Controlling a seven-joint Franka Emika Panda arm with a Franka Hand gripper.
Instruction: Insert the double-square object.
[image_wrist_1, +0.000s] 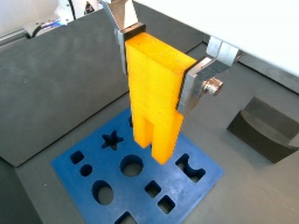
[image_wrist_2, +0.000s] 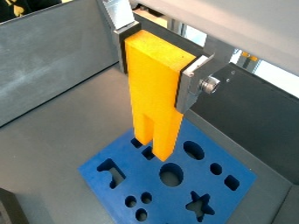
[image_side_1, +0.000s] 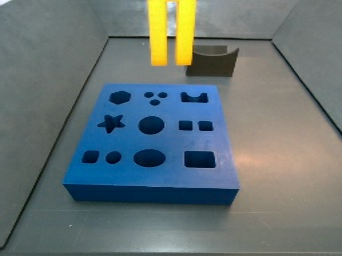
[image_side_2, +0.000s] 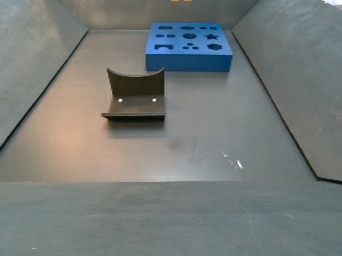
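My gripper (image_wrist_1: 160, 74) is shut on the double-square object (image_wrist_1: 158, 114), a tall yellow-orange block slotted into two prongs. It grips the block near its upper end and holds it upright, prongs down, as both wrist views show (image_wrist_2: 158, 70). The block (image_wrist_2: 152, 114) hangs in the air over the blue board (image_wrist_1: 198, 185), clear of its surface (image_wrist_2: 222, 197). In a side view the block (image_side_1: 170, 30) hangs beyond the board's far edge (image_side_1: 167, 145), and the gripper is cut off above the frame. Only a sliver of the block, and no gripper, shows at the top edge in the side view with the board at the back (image_side_2: 187, 62).
The blue board has several shaped holes, among them a star (image_side_1: 112, 124), a round hole (image_side_1: 151, 125) and two small squares side by side (image_side_1: 183, 125). A dark grey block with a curved notch (image_side_1: 211, 60) (image_side_2: 134, 95) (image_wrist_1: 263, 127) stands off the board. Grey walls enclose the floor.
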